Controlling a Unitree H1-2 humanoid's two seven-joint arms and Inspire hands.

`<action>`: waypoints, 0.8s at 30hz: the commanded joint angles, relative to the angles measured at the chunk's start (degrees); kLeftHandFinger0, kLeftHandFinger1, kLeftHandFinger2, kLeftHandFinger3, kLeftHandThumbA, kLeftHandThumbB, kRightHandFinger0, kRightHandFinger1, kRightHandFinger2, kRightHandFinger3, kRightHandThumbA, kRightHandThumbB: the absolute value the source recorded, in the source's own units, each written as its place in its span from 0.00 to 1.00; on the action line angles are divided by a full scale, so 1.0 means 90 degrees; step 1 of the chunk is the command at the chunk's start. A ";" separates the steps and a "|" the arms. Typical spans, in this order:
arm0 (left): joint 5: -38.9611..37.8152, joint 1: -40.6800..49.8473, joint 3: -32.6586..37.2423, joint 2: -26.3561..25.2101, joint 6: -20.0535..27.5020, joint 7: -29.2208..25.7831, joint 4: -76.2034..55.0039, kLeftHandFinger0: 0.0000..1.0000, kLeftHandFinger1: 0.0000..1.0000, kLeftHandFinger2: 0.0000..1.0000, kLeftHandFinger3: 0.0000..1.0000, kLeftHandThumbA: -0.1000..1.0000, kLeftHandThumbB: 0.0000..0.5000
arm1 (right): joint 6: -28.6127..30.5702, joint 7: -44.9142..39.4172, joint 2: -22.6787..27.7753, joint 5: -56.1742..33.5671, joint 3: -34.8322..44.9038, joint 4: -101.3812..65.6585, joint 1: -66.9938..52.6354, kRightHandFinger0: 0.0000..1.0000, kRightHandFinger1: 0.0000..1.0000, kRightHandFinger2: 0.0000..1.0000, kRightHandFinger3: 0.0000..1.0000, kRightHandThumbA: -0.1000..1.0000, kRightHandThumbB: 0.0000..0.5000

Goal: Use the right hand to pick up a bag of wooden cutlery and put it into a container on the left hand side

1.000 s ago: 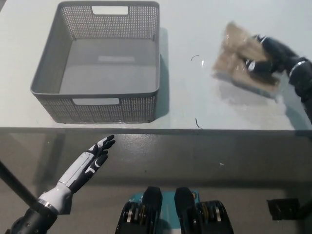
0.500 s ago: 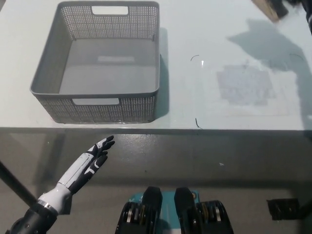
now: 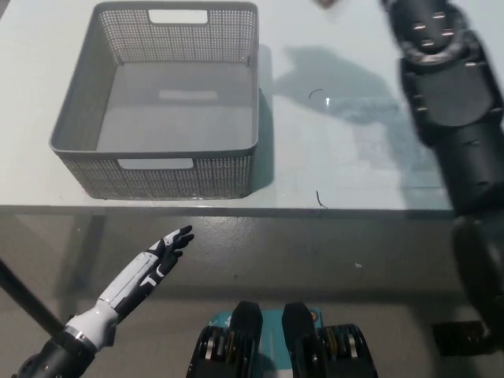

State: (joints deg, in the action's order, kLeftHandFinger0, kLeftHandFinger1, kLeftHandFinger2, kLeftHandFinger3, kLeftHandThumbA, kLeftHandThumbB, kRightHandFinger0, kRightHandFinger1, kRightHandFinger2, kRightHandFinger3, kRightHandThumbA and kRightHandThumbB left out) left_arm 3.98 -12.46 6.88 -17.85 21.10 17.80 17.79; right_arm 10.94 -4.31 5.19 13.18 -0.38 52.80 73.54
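While the right arm (image 3: 449, 102) reaches up from 5 o'clock to about 1 o'clock in my view, the right hand at its end runs off the top edge, so I cannot tell whether it is clamped on anything or not. All I see of the bag (image 3: 326, 3) is a small brown sliver at the top edge, near 12 o'clock, just left of where the arm leaves the frame. Too little of it shows for me to say how it lies or whether it is being held. It is not in the basket (image 3: 75, 126).

That basket sits at 10 to 11 o'clock on the table (image 3: 354, 177). It is grey and perforated, with a cut-out handle in the near wall and another in the far wall. Nothing lies inside; I see only its bare floor with a pale rectangle at the middle. Its near wall stands close to the table's front edge. The arm's shadow falls on the tabletop between the basket and the arm, running up to the arm in my view. Two tiny dark marks show on the surface, one near the shadow and one by the front edge at about 3 o'clock.

My left hand (image 3: 161, 253) rests at 7 o'clock, below the table's front edge and well apart from the basket. It is stretched out flat, pointing up toward 1 o'clock, and holds nothing
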 commanded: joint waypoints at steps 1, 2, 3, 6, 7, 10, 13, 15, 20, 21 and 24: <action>-0.0227 -0.0029 0.0043 -0.0145 0.0140 0.0256 -0.0061 1.00 1.00 1.00 1.00 1.00 0.91 | 0.0495 0.0121 -0.0329 -0.0147 -0.0175 0.0010 0.0838 0.02 0.49 0.84 0.80 0.00 0.33; -0.0204 -0.0026 0.0053 -0.0139 0.0144 0.0251 -0.0048 1.00 1.00 1.00 1.00 1.00 0.91 | 0.0490 0.0173 -0.0424 -0.0109 -0.0227 0.0088 0.0879 0.09 0.54 0.87 0.81 0.00 0.31; -0.0158 -0.0012 0.0068 -0.0130 0.0153 0.0233 -0.0036 1.00 1.00 1.00 1.00 1.00 0.92 | 0.0386 0.0255 -0.0553 -0.0056 -0.0283 0.0154 0.0911 0.11 0.53 0.87 0.82 0.00 0.30; -0.0131 0.0052 0.0088 -0.0133 0.0087 0.0248 -0.0108 1.00 1.00 1.00 1.00 1.00 0.92 | 0.0356 0.0587 -0.0928 0.0151 -0.0497 0.0468 0.0936 0.08 0.53 0.89 0.87 0.00 0.30; -0.0136 0.0059 0.0088 -0.0125 0.0082 0.0247 -0.0114 1.00 1.00 1.00 1.00 1.00 0.92 | 0.0399 0.0624 -0.0995 0.0162 -0.0535 0.0542 0.0919 0.10 0.55 0.91 0.87 0.00 0.30; -0.0049 0.0060 0.0098 -0.0135 0.0055 0.0221 -0.0172 1.00 1.00 1.00 1.00 1.00 0.92 | 0.0712 0.0742 -0.1158 0.0276 -0.0742 0.0975 0.0881 0.08 0.59 0.96 0.95 0.00 0.28; 0.0151 0.0034 0.0134 -0.0172 0.0080 0.0165 -0.0225 1.00 1.00 1.00 1.00 1.00 0.91 | 0.0918 0.1045 -0.1168 0.0573 -0.1057 0.1251 0.0852 0.05 0.56 0.93 0.95 0.00 0.31; 0.0237 0.0037 0.0150 -0.0197 0.0050 0.0149 -0.0276 1.00 1.00 1.00 1.00 1.00 0.92 | 0.1045 0.1125 -0.1148 0.0612 -0.1180 0.1502 0.0841 0.06 0.57 0.93 0.95 0.00 0.32; 0.0311 0.0002 0.0162 -0.0215 0.0134 0.0127 -0.0317 1.00 1.00 1.00 1.00 1.00 0.91 | 0.0786 0.1220 -0.1049 0.0778 -0.1489 0.1894 0.0836 0.12 0.56 0.86 0.91 0.00 0.31; 0.0299 -0.0010 0.0161 -0.0221 0.0144 0.0140 -0.0318 1.00 1.00 1.00 1.00 1.00 0.91 | 0.0724 0.1184 -0.1031 0.0782 -0.1521 0.1909 0.0846 0.15 0.55 0.82 0.86 0.01 0.33; 0.0258 -0.0049 0.0166 -0.0225 0.0121 0.0185 -0.0319 1.00 1.00 1.00 1.00 1.00 0.91 | 0.0675 0.1031 -0.0939 0.0938 -0.1770 0.2036 0.0878 0.48 0.73 0.87 0.91 0.43 0.59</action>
State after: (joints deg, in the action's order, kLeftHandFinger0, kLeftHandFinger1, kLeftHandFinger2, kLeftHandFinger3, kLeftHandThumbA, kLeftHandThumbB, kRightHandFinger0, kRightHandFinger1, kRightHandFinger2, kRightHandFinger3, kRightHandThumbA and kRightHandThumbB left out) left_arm 5.94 -11.71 8.49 -18.21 21.05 19.17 16.78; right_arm 14.81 2.90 -4.56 19.32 -14.67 71.70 76.59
